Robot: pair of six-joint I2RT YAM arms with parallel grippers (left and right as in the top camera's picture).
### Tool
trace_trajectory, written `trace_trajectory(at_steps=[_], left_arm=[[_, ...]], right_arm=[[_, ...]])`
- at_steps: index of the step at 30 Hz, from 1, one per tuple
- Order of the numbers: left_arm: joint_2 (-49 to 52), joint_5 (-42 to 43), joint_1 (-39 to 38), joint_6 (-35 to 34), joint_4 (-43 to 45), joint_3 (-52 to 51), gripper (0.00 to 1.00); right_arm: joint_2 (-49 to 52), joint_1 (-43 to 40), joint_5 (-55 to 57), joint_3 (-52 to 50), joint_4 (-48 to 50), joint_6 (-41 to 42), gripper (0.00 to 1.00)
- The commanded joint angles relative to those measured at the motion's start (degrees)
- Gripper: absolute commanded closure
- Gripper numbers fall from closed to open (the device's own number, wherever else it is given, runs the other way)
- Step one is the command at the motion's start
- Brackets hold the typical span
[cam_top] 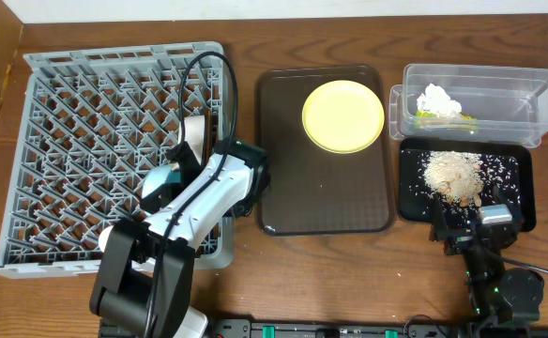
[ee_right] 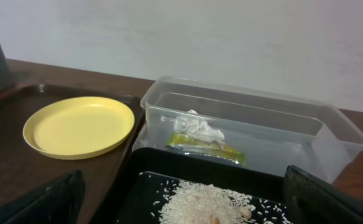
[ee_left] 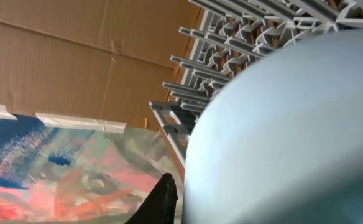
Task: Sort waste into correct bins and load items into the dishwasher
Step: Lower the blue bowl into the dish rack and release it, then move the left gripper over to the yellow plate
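My left gripper (cam_top: 166, 186) is over the grey dish rack (cam_top: 77, 122) and is shut on the light-blue bowl (ee_left: 287, 137), which fills the left wrist view against the rack (ee_left: 231, 37). A white dish (cam_top: 196, 131) stands in the rack beside the arm. The pale-yellow plate (cam_top: 343, 115) lies on the brown tray (cam_top: 293, 188). The clear tub (cam_top: 527, 94) holds white tissue (cam_top: 440, 99) and the green wrapper (ee_right: 206, 147). Rice (cam_top: 452, 174) lies in the black tray (cam_top: 415, 202). My right gripper (ee_right: 188, 208) is open and empty over the tray's near edge. The chopsticks are out of view.
The brown serving tray sits between the rack and the two bins. Cardboard and a painted sheet (ee_left: 57, 168) show beyond the rack's left side. The plate (ee_right: 79, 126) and the tub (ee_right: 250, 118) lie ahead of my right gripper.
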Motion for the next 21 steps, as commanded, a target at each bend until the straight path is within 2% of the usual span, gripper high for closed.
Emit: trace_trajectory(at_steps=[1,3,5,9,12,14,16,19,21], left_arm=[[-0.5,2.9,0.2,-2.4,0.0,0.7,0.84],[-0.5,3.9,0.2,-2.4,0.3,0.7,0.85],[-0.5,3.9,0.1,-2.4,0.3,0.7,0.92],[-0.5,2.1,0.1,-2.4,0.3,0.7,0.92],[-0.5,4.0,0.1,-2.4,0.3,0.7,0.91],[-0.5,6.4,0.1,-2.4,0.7,0.7,0.85],[-0.5,9.4,0.1,-2.4,1.5,0.7,0.83],[-0.5,14.6,0.1,-2.4,3.1,0.7,0.67],[-0.5,17.3,0.1,-2.4,4.0,0.7,0.64]], right_arm=[[-0.3,-0.2,-0.2,-0.2,0.0,-0.6,0.01],[-0.3,-0.2,-0.3,-0.2,0.0,-0.6,0.01],[-0.3,-0.2,-0.3,-0.2,0.0,-0.6,0.01],[-0.3,-0.2,-0.3,-0.2,0.0,-0.6,0.01],[-0.3,-0.2,-0.3,-0.2,0.0,-0.6,0.01],[-0.3,-0.2,-0.3,-0.2,0.0,-0.6,0.01],[-0.3,-0.2,-0.2,-0.2,0.0,-0.6,0.01],[-0.3,-0.2,-0.3,-0.2,0.0,-0.6,0.01],[-0.3,-0.2,-0.3,-0.2,0.0,-0.6,0.01]])
